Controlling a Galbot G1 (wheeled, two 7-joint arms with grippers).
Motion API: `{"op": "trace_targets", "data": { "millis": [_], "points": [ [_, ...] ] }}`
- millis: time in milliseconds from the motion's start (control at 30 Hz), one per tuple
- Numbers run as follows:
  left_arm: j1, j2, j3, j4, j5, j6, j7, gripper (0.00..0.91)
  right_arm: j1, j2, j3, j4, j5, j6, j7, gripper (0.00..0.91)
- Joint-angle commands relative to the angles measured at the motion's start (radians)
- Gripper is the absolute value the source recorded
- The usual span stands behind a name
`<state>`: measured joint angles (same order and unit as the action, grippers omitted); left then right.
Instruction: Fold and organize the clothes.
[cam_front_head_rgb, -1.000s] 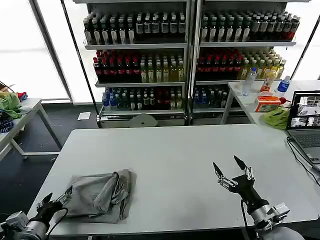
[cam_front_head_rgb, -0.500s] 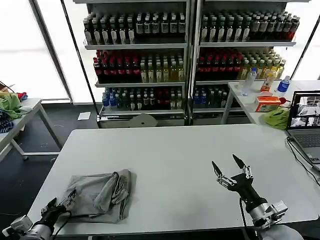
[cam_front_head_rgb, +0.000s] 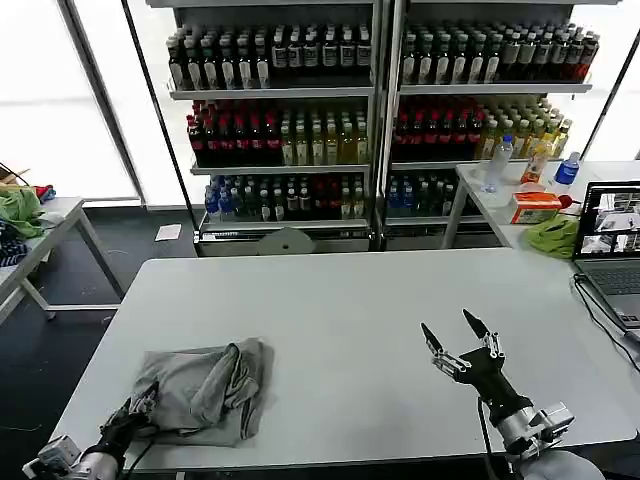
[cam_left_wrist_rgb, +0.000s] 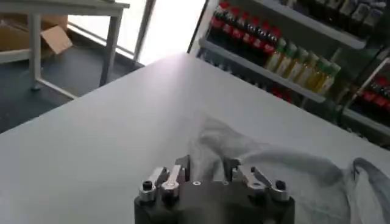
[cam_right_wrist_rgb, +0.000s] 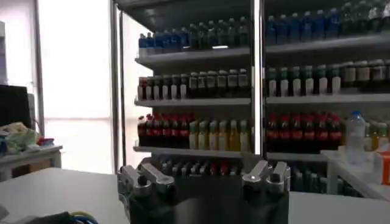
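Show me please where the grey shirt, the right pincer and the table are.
shirt (cam_front_head_rgb: 205, 392), head view, on the middle of the crumpled cloth.
right pincer (cam_front_head_rgb: 456, 335), head view, midway between the two open fingertips.
table (cam_front_head_rgb: 340, 300), head view, on the bare top.

The head camera looks down over the long white table toward stocked drink shelves. The left wrist camera skims the tabletop closely; the right wrist camera faces those shelves level.

shirt: 1 | table: 1 | laptop: 1 | drink shelves: 2 | hands: 2
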<state>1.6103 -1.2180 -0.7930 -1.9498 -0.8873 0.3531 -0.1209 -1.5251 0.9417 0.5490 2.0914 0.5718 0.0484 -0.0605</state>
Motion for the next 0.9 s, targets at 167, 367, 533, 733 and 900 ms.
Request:
{"op": "trace_targets", "data": {
  "millis": [167,367,533,733,900],
  "points": [
    [0.008,-0.017,-0.040,-0.031,-0.033,-0.022,-0.015,0.010,0.011,-0.016,-0.007,-0.005,0.002,0.004,-0.003,0.907],
    [0.031,-0.064,-0.189,-0.082,-0.054,-0.031,-0.018,0.010,0.044,-0.008,-0.033,-0.009,0.011,-0.003,0.004,0.907],
    [0.067,-0.044,-0.338,-0.103,-0.038,-0.038,-0.001,0.010,0.054,-0.022,-0.052,-0.011,0.010,0.000,0.002,0.907],
    [0.069,0.099,-0.556,-0.084,-0.031,-0.006,0.043,0.010,0.065,-0.030,-0.064,-0.012,0.020,0.000,0.006,0.907],
    [0.138,0.222,-0.622,-0.110,0.053,-0.022,0.079,0.010,0.101,-0.043,-0.095,-0.035,0.021,0.015,0.015,0.907]
  ]
}}
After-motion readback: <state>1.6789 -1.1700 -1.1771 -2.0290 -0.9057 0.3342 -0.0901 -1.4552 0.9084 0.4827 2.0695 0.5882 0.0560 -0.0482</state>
